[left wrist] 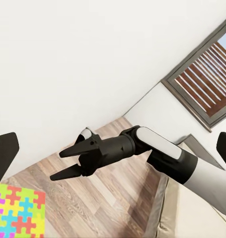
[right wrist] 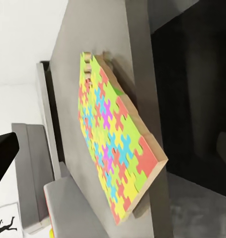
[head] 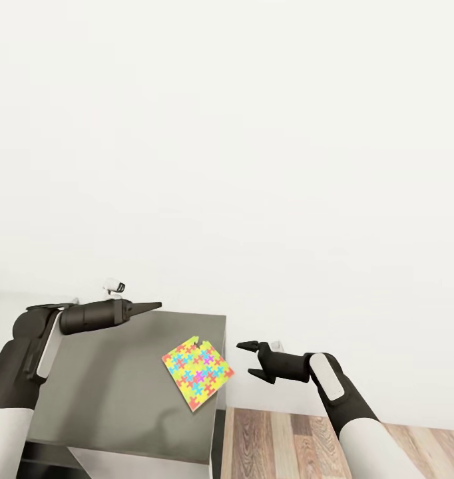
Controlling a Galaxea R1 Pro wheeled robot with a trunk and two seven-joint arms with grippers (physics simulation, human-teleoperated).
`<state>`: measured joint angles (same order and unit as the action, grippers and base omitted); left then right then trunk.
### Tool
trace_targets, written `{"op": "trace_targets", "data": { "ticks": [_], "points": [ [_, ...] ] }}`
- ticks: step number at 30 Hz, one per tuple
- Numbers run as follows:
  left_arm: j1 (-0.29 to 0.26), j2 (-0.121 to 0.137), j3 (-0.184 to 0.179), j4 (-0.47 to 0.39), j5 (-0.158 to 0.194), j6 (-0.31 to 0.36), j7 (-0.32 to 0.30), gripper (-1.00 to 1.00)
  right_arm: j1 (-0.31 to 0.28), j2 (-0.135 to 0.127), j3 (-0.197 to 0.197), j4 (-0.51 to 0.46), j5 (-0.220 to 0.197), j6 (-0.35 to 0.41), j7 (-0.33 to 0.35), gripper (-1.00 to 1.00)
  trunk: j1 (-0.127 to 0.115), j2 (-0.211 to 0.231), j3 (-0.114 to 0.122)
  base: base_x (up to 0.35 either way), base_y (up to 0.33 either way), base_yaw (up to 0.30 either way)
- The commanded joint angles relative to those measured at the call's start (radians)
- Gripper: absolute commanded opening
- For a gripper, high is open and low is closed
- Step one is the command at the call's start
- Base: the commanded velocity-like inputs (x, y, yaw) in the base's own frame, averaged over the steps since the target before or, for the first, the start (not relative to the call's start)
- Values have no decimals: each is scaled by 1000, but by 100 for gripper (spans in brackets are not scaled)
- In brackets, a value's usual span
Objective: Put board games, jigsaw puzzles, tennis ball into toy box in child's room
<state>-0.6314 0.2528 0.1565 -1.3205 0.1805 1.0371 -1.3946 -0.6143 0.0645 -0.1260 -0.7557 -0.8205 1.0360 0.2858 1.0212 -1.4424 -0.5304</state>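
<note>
Right end effector (head: 248, 359) (jaws apart) hovers beside the table-edge jigsaw puzzle (head: 198, 371).

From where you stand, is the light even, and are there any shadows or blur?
Head view: flat, bright light washes the wall nearly featureless; soft arm shadows fall on the grey table. Right wrist view: the puzzle is sharp, and the space beyond the table edge is dark. Left wrist view: crisp, no blur or glare.

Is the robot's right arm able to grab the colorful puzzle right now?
Probably yes. The right gripper is open, beside the jigsaw puzzle, which lies tilted at the gray table's edge. Nothing sits between them.
</note>
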Motion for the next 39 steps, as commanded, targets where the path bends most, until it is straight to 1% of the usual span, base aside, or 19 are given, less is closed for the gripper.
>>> {"op": "trace_targets", "data": {
  "ticks": [1, 4, 6, 7, 9, 12, 15, 23, 24, 26, 29, 31, 33, 36, 39],
  "points": [
    [-1, 0, 0, -1, 2, 10, -2, 100, -1, 1, -6, 0, 11, 6, 9, 100, 0, -1, -1, 12, 7, 0],
    [-1, 1, 0, -1, 9, 10, -4, 100, -1, 0, -6, 1, 11, 6, 9, 100, 0, -1, -1, 6, 4, 0],
    [-1, 1, 0, -2, 18, 10, -5, 100, -1, 0, -6, 1, 11, 6, 9, 100, 0, -1, -1, 2, 1, 0],
    [-1, 2, 0, -2, 29, 10, -5, 100, -1, 0, -6, 3, 11, 5, 9, 100, 0, -1, -1, 1, 1, 0],
    [-1, 2, 0, -2, 37, 10, -6, 100, -1, 1, -7, 7, 11, 3, 8, 100, 8, -15, -7, 0, 0, 0],
    [-1, 2, 0, -9, 43, 10, -6, 100, -3, 1, -7, 21, 11, -37, 10, 100, 19, -36, -17, 0, 0, 0],
    [-1, 2, -2, -22, 44, 10, -6, 100, -8, 0, -6, 26, 11, -60, 12, 100, 31, -57, -26, 0, 0, 0],
    [-1, 2, -2, -34, 46, 10, -6, 100, -15, 2, 4, 30, 12, -72, 13, 100, 61, -113, -51, 0, 0, 0],
    [-1, 2, -2, -35, 46, 10, -6, 100, -15, 4, 5, 30, 12, -72, 12, 100, 61, -113, -51, 0, 0, 0],
    [-1, 2, -2, -35, 47, 10, -6, 100, -15, 5, 12, 30, 12, -72, 13, 100, 61, -113, -51, 0, 0, 0],
    [-1, 4, 0, -36, 47, 10, -6, 100, -15, 5, 45, 31, 10, -72, 12, 100, 61, -113, -51, 0, 0, 0],
    [-1, 5, 1, -36, 52, 10, -7, 100, -15, 7, 66, 31, 8, -72, 13, 100, 61, -113, -51, 0, 0, 0],
    [-1, 4, 0, -37, 66, 10, -7, 100, -15, 13, 86, 36, 7, -71, 12, 100, 61, -113, -51, 0, 0, 0],
    [-1, 4, 0, -37, 75, 10, -7, 100, -15, 16, 95, 51, 8, -71, 12, 100, 61, -113, -51, 0, 2, 0],
    [-1, 3, 0, -37, 78, 10, -7, 100, -15, 12, 97, 60, 7, -71, 13, 100, 61, -113, -51, 0, 59, 0]
  ]
}}
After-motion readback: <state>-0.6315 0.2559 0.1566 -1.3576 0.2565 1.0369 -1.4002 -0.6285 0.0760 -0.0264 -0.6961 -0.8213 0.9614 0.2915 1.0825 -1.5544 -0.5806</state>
